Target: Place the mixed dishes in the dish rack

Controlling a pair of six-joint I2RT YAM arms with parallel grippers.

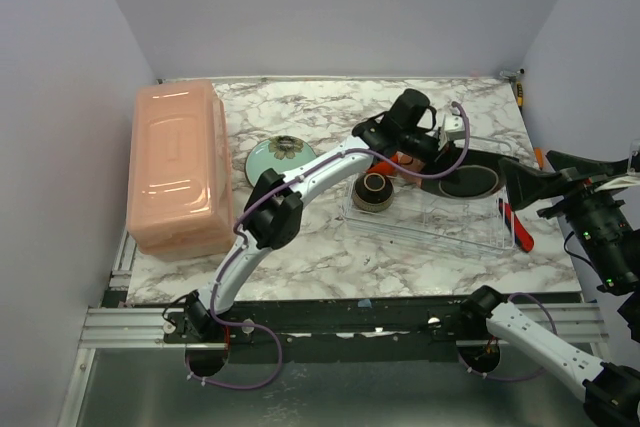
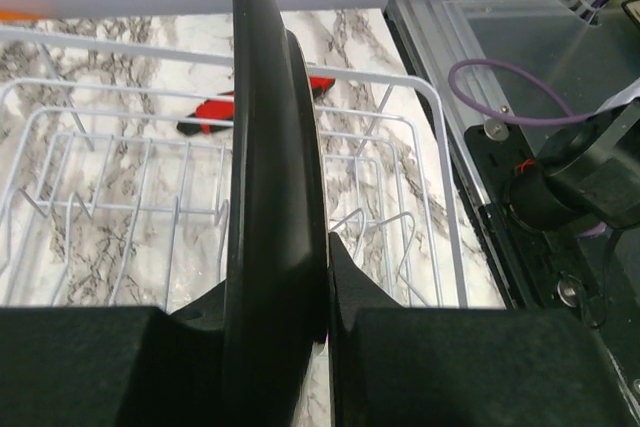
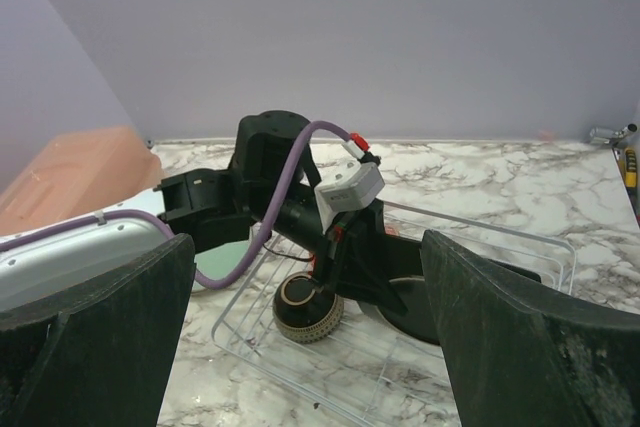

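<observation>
Plate (image 2: 265, 127), dark, rim clamped in left jaws over dish rack (image 2: 430, 117) | right jaws wide apart, empty | brown bowl (image 1: 373, 190) inside rack | teal plate (image 1: 275, 155) on desk (image 1: 330, 247)

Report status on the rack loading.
Left end effector shut on dark plate, upright over dish rack. Right end effector open, empty. Dark brown bowl in rack; teal plate on table.

1. Soft, even light from overhead fills the top view. The marble table (image 1: 320, 257) reads bright, and shadows under the arms are faint.
2. The clear rack (image 1: 440, 232) carries only a pale sheen along its walls.
3. In the left wrist view, the dark dish (image 2: 265, 147) sits close to the lens, glossy and slightly soft.
4. In the right wrist view, the right gripper (image 3: 305, 242) shows its near fingers (image 3: 90, 337) dark and blurred.
</observation>
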